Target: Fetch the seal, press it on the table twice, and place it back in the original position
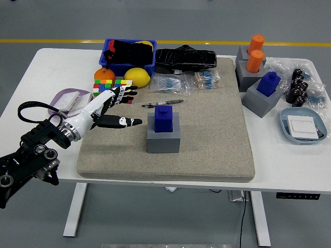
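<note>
Blue seal (164, 118) sitting on top of a gray block (163, 135), in the middle of the tan mat (207, 150) on the white table (46, 72). Left hand (106, 107) up over the mat's left edge, just left of the seal, fingers spread out and holding nothing, not touching the seal. Behind the hand, a color cube (103, 87), an orange (104, 75) and a lemon (137, 77).

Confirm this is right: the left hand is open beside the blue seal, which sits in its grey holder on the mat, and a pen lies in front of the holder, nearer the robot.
One thing is wrong. In the head view the pen lies behind the grey holder, on its far side, not nearer the robot. The rest holds: the left hand is open beside the blue seal, which sits in the holder on the mat.
</note>
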{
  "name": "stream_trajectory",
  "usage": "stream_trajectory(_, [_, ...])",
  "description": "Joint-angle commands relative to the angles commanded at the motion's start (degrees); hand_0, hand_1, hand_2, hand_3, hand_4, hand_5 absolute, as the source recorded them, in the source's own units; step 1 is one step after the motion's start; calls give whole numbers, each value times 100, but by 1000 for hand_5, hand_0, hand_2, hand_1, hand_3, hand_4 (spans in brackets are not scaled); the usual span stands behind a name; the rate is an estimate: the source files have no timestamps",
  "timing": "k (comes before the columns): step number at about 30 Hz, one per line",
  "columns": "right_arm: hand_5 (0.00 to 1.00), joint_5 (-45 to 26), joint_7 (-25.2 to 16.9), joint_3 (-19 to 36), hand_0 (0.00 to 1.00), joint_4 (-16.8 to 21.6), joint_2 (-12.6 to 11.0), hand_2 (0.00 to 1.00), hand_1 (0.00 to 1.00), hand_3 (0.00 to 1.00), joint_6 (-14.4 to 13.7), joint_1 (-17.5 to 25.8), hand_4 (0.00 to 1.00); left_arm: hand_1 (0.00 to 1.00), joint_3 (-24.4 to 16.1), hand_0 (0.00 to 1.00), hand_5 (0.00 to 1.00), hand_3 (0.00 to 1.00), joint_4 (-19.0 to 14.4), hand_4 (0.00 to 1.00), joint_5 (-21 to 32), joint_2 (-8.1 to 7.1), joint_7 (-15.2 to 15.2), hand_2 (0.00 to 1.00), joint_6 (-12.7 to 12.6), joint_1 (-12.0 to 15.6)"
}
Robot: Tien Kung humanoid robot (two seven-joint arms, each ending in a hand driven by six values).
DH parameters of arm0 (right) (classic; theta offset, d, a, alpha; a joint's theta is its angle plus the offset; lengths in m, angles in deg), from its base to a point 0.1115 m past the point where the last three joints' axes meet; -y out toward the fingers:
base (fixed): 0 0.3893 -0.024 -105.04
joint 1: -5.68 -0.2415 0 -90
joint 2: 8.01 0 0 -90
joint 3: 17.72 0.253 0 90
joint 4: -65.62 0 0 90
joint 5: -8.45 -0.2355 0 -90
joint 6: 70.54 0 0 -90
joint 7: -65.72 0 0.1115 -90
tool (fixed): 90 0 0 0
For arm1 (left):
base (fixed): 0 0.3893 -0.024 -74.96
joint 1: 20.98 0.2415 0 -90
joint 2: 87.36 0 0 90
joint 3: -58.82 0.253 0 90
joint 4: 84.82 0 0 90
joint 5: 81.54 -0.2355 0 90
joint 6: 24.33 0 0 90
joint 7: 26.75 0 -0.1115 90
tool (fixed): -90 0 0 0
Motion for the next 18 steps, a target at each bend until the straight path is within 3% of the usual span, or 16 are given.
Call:
stream_trajectory(4, [817, -1, 5, -3, 923, 0, 6, 830, 831, 850, -1, 6, 998, 900, 77, 870, 161, 926, 48, 998, -4, 96, 0, 904, -30, -22])
stream_trajectory(5, [816, -4, 7, -7, 923, 0, 8, 830, 831, 849, -1, 9, 998, 895, 98, 865, 94, 923, 60, 998, 2, 131, 3, 904, -37, -30])
stream_trajectory(16, [815, -23, 0, -35, 923, 0, 4, 829, 830, 850, 0, 12, 998, 884, 215, 863, 64, 918, 204, 998, 36, 516, 146, 901, -253, -185])
stream_trajectory(17, [815, -22, -3, -34, 922, 0, 3, 828, 830, 849, -2, 11, 998, 874, 231, 859, 2, 906, 213, 998, 32, 538, 165, 865, -280, -201])
stream_trajectory(18, [815, -27, -2, -34, 922, 0, 3, 828, 830, 849, -1, 11, 998, 874, 249, 859, 2, 906, 225, 998, 33, 563, 175, 865, -296, -214])
